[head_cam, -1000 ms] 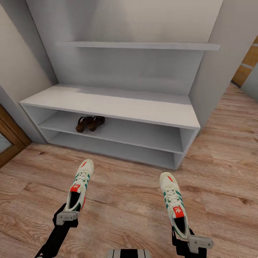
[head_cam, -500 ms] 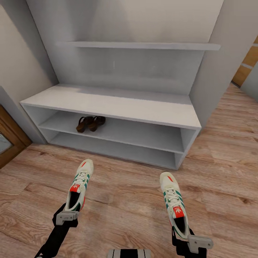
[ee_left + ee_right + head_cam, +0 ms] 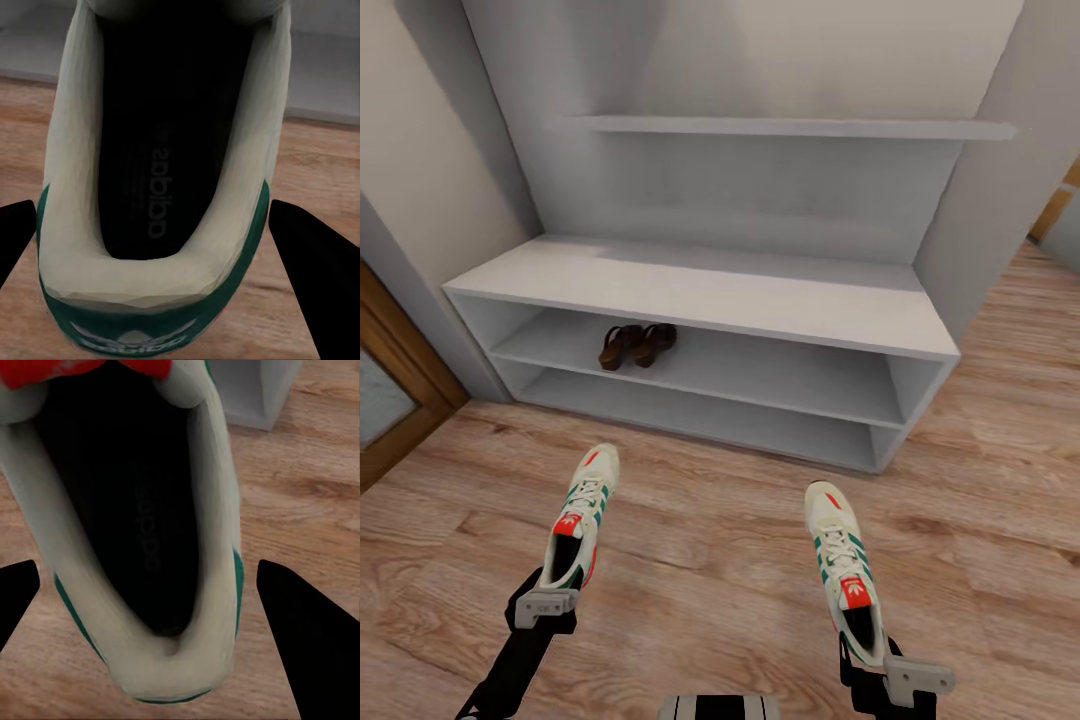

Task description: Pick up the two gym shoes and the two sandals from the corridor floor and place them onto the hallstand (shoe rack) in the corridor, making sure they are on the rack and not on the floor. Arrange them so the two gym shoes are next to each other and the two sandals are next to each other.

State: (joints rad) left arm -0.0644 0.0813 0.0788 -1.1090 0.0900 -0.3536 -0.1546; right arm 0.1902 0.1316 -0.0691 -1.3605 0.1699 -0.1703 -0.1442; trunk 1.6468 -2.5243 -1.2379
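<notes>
Hallstand (image 3: 700, 290) of white-grey panels stands against the wall ahead, with a thick flat top, two open tiers beneath and a high shelf (image 3: 790, 128) on its back panel. Two brown sandals (image 3: 637, 345) lie side by side, touching, on the upper tier toward its left end. Left gripper (image 3: 550, 590) holds the left gym shoe (image 3: 578, 515) by its heel, toe pointing toward the hallstand; in the left wrist view the dark fingers (image 3: 311, 281) flank the heel collar of this shoe (image 3: 161, 187), clamped on it. Right gripper (image 3: 885, 665) likewise grips the right gym shoe (image 3: 843, 568) at the heel, toe forward; in the right wrist view its fingers (image 3: 307, 634) sit on either side of the shoe (image 3: 142, 532). Both shoes are well apart from each other, in front of the hallstand above the wood-grain corridor floor (image 3: 710, 560). Their soles do not touch the floor. A wooden door frame (image 3: 390, 400) borders the left edge.
</notes>
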